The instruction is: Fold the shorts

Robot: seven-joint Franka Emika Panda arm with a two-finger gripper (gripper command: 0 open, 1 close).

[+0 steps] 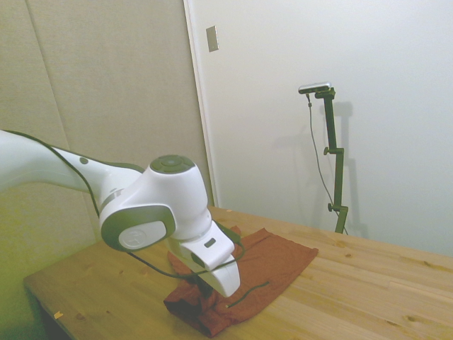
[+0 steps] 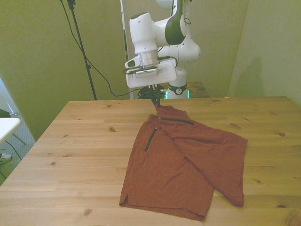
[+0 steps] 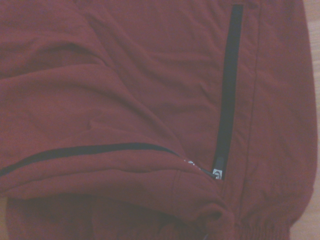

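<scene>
Rust-red shorts (image 2: 181, 160) lie on the table (image 2: 70, 141), one leg folded across the other, two dark zippers (image 3: 227, 90) nearly meeting. At the waistband, the gripper (image 2: 156, 100) pinches a raised corner of fabric between closed fingers.

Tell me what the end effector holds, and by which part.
The end effector grips the shorts by the waistband corner of the folded-over half.

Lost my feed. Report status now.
Pincer shut on shorts at waistband corner. One leg folded partway across the other. Table otherwise bare.
</scene>
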